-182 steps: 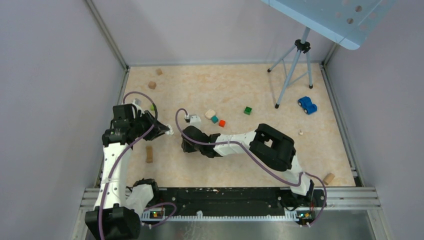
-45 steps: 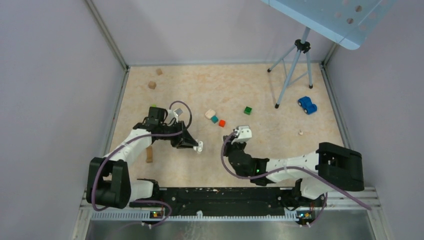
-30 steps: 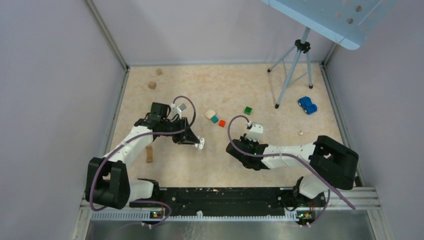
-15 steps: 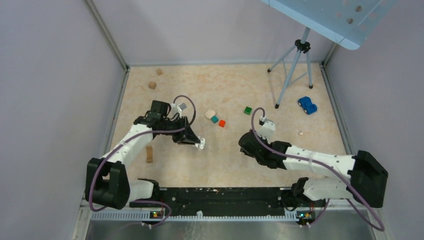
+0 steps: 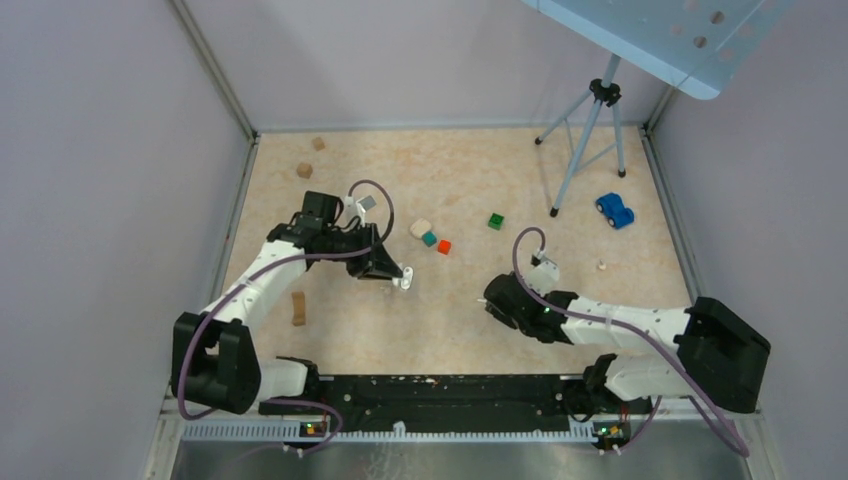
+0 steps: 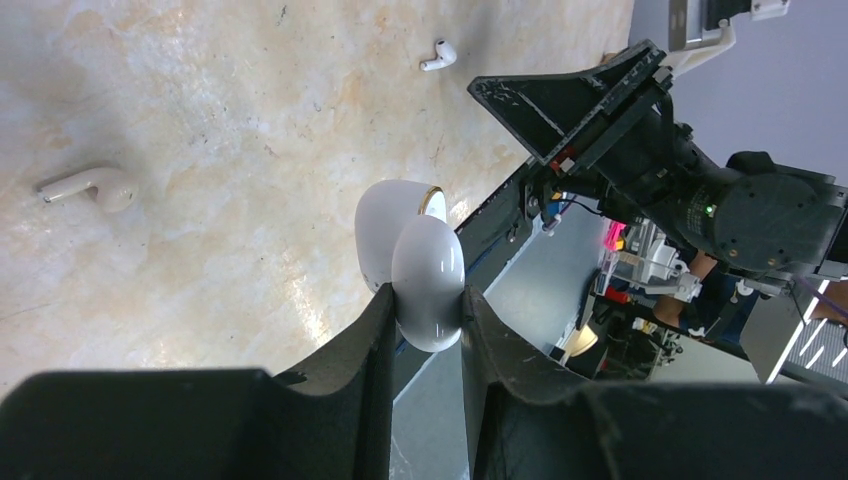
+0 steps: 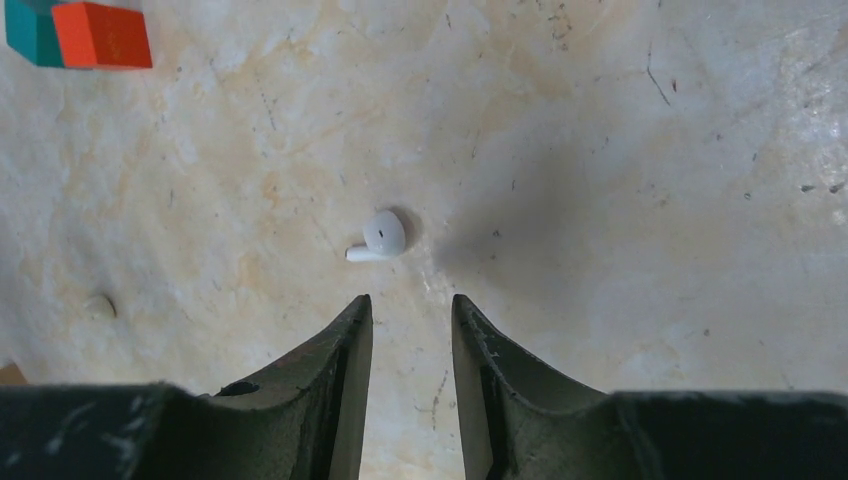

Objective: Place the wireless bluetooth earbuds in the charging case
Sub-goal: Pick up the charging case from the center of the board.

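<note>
left gripper (image 6: 427, 300): jaws are clamping the small glossy white rounded plastic charging case (image 6: 425, 270) over the beige marbled tabletop (image 6: 200, 100) | right gripper (image 7: 408, 305): jaws are standing apart, gripping nothing, hovering just beside a tiny white stemmed plastic earbud (image 7: 380, 237) | second earbud (image 6: 90, 187): lying on the tabletop near the case

The top external camera sits above and behind the arm bases and looks down over the whole worktop (image 5: 500, 170) from its near edge. The left wrist camera is raised and rolled sideways. It looks past its own fingers (image 6: 365, 350) toward the near edge and the right arm (image 6: 760, 210) (image 5: 620, 322). The right wrist camera faces straight down from close above. The orange cube (image 7: 100, 35) (image 5: 444, 246) shows in both it and the top view.
</note>
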You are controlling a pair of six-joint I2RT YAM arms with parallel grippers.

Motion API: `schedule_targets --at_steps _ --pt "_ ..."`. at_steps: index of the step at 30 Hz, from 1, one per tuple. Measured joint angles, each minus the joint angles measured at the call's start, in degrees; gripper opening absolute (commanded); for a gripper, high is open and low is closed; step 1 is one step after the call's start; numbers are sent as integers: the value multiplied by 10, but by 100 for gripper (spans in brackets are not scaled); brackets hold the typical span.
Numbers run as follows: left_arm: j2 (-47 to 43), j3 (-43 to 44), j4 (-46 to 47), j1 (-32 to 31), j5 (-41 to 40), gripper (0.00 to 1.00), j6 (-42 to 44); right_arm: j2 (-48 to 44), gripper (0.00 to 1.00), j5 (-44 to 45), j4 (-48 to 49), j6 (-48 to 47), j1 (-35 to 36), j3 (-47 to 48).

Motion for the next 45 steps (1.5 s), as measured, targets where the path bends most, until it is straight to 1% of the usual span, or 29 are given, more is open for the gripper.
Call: schedule_targets --at_steps 6,9,14,16,23,32,36,40,45 --pt "8 17 -10 0 1 1 12 61 34 -8 44 28 -18 0" --pt "9 28 -17 0 -2 1 18 75 34 -10 73 38 -22 2" --pt "11 35 -19 0 -2 1 25 100 31 -11 94 42 -28 15" --pt "13 35 -21 0 -2 1 27 108 30 -10 95 42 -29 21" --pt "15 35 -24 0 -1 1 28 136 29 -12 87 43 -32 47" --pt "15 33 -24 0 -1 1 28 209 25 -24 35 44 -46 134" --pt "14 30 -24 0 -1 1 28 215 24 -26 30 44 -48 141" --pt "14 30 -25 0 -1 1 28 215 18 -31 30 41 -51 141" --pt "14 30 -25 0 1 1 28 215 16 -35 28 30 -54 143"
